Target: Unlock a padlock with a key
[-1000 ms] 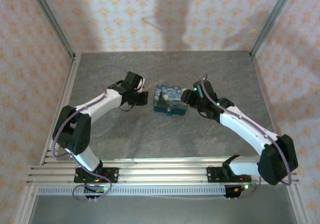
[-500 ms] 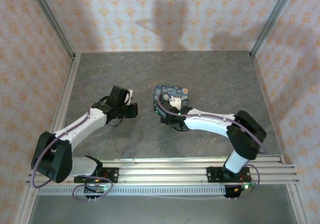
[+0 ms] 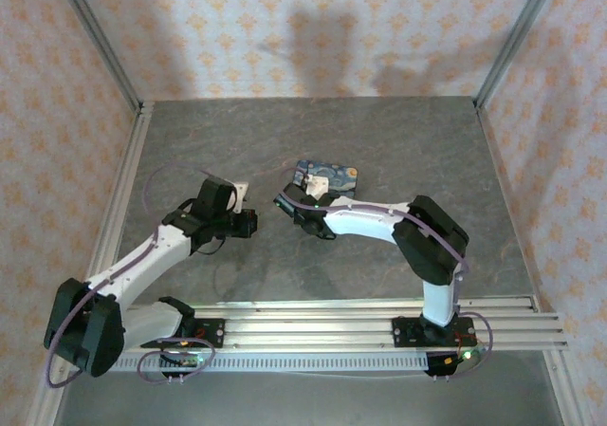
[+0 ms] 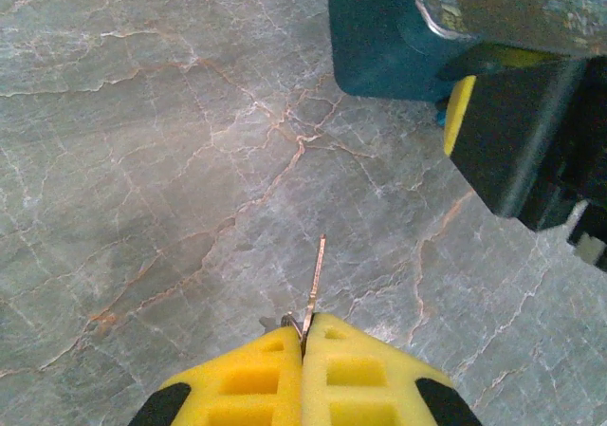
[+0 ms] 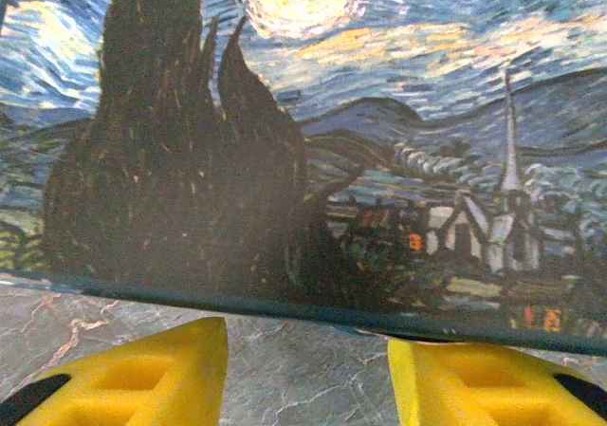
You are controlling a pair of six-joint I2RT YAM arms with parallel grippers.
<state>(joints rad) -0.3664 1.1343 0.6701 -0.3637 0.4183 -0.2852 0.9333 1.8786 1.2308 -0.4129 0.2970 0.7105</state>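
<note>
My left gripper (image 4: 305,326) is shut on a thin metal key (image 4: 317,272), whose blade sticks out forward over the table. In the top view the left gripper (image 3: 244,225) sits left of the painted box (image 3: 324,174) and apart from it. My right gripper (image 3: 305,206) rests at the box's near-left edge. In the right wrist view the right gripper (image 5: 303,355) stands open, bare table between its yellow pads (image 5: 142,369), just under the box's lid (image 5: 313,132). The padlock is hidden; a tiny bright blue sliver (image 4: 441,117) shows between box and right finger.
The grey marbled table (image 3: 379,132) is bounded by aluminium rails at left (image 3: 119,208) and front (image 3: 313,326), with patterned walls around. In the left wrist view the box corner (image 4: 379,46) and the right gripper's black body (image 4: 522,132) stand ahead to the right.
The right arm has swung left across the box's front and its jaws have narrowed. The left arm has drawn back toward the near left with the key. The box has shifted slightly.
</note>
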